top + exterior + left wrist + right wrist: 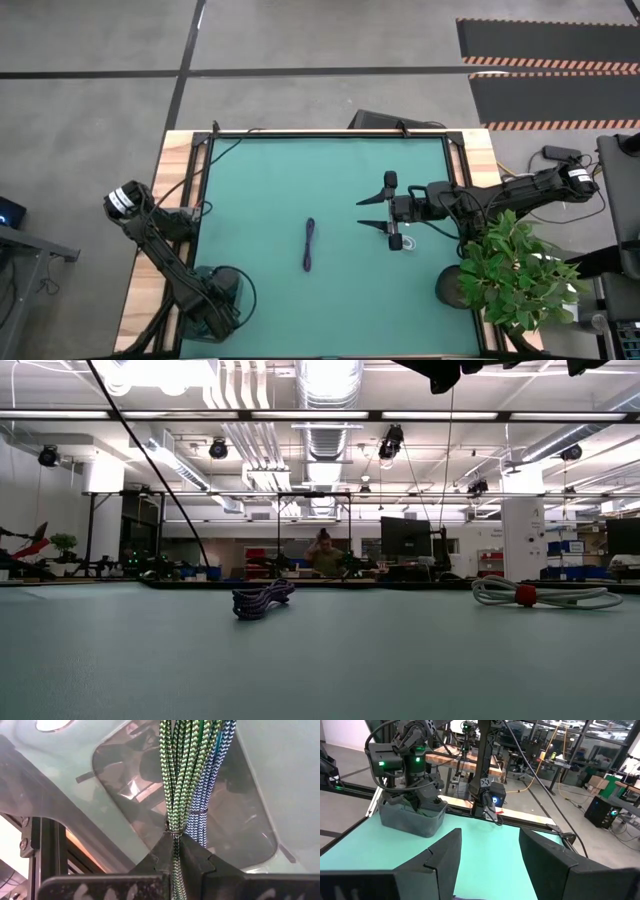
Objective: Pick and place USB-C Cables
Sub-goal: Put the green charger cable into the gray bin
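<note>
My left gripper (175, 870) is at the table's near left corner, over a grey bin (412, 817), and is shut on a green braided USB-C cable bundle (177, 780). A blue braided bundle (212, 780) runs right beside the green one. A dark purple bundle (309, 245) lies flat on the teal mat at mid-table and also shows in the low view (262, 598). A white bundle with a red tie (545, 594) lies on the mat under my right arm's wrist (410, 243). My right gripper (364, 212) is open and empty above the mat, to the right of the purple bundle. My left gripper pinches the green bundle between its two fingers, at a drawn-in part near one end (173, 837). The bundle's strands run on ahead of the fingers over the bin's floor (125, 785). Whether the fingers also touch the blue bundle, I cannot tell.
A potted plant (515, 270) stands at the table's near right corner, beside my right arm. Black wires run along the mat's far and left edges (300, 133). A person (325, 555) shows far off in the room behind the table.
</note>
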You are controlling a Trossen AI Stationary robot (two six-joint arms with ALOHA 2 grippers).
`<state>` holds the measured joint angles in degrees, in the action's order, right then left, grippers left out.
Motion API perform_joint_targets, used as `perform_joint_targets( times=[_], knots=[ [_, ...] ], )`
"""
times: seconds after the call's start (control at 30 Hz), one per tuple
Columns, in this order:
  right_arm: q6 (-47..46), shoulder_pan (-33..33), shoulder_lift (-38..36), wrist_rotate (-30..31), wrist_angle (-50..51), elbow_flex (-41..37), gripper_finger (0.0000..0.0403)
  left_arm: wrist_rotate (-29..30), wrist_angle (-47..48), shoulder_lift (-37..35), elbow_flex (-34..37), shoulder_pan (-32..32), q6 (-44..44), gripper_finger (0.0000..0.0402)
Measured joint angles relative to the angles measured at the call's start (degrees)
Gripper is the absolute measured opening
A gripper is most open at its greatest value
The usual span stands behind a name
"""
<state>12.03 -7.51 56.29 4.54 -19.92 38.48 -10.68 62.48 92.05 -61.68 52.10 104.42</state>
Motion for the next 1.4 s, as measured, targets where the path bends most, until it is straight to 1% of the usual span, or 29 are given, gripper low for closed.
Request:
perform_joint_targets(
  times=[0.17,0.43,1.4],
  knots=[
    [0.0,0.0,0.0,0.0,0.0,0.0,0.0192,0.0,0.0,0.0,1.0,0.0,0.0,0.0004],
    [0.0,0.0,0.0,0.0,0.0,0.0,0.0192,0.0,-0.4,0.0,2.7,0.0,0.1,0.0035],
    [0.2,0.0,0.0,0.0,0.0,0.0,0.0192,0.0,-0.8,0.0,2.4,0.0,0.2,0.0038]
  ],
)
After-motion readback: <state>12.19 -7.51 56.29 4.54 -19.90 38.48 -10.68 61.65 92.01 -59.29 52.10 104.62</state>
